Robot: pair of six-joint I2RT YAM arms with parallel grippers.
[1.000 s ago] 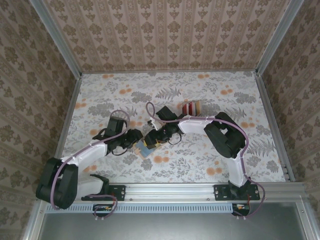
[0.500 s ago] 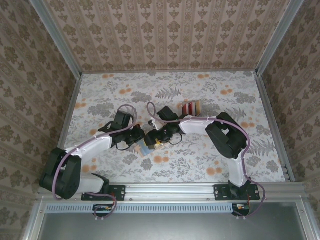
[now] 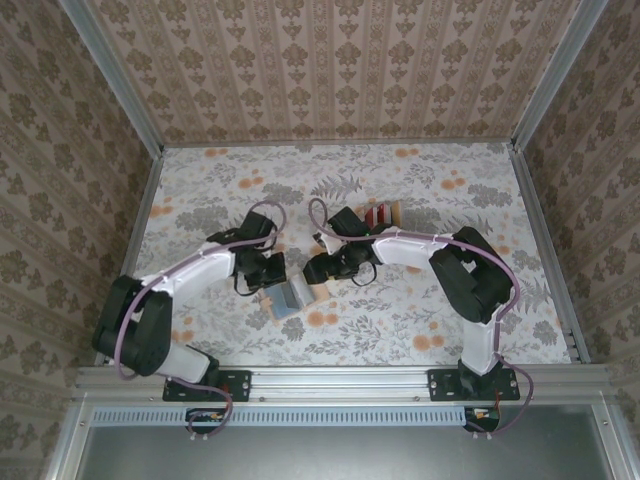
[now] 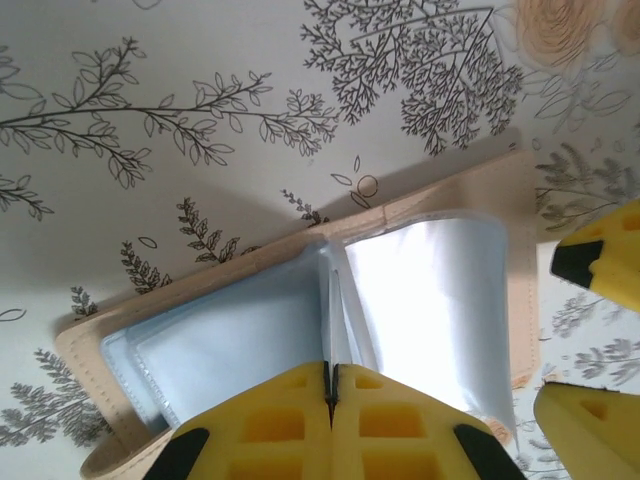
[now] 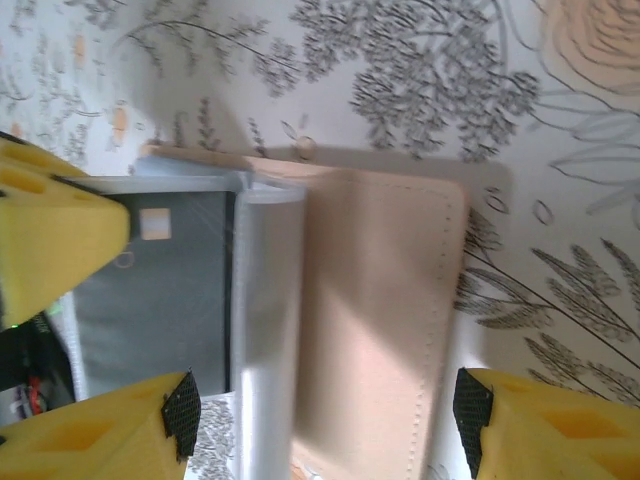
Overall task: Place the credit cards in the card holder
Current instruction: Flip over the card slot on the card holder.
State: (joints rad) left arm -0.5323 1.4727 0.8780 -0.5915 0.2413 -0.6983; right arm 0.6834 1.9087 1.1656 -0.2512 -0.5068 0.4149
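The left arm has swung farther back onto the table than it was a moment ago, and the right gripper (image 3: 318, 268) has slid a little to the right. More of the card holder (image 3: 295, 297) shows now.

The card holder lies open on the flowery table (image 3: 450, 300), right in the middle between the two grippers. Its light-blue inside (image 4: 220, 340) faces up. Its long way runs across, from the left arm's side to the right arm's side, a bit slanted. The tan flap (image 5: 380, 300) with stitching is on the right gripper's side.

The left gripper (image 4: 331, 385) has its yellow fingers pressed tight together. A thin clear leaf of the holder stands up in the middle and runs straight into the line where the fingers meet, so they look pinched on it. In the top view this left gripper (image 3: 275, 272) sits at the holder's left end.

The right gripper (image 5: 325, 400) has its fingers wide apart, one on each side of the tan flap, holding nothing.

The credit cards (image 3: 382, 214) sit in a little stack farther back on the table, red, dark red and tan. They are apart from the holder. The right arm's wrist lies between the stack and the holder.
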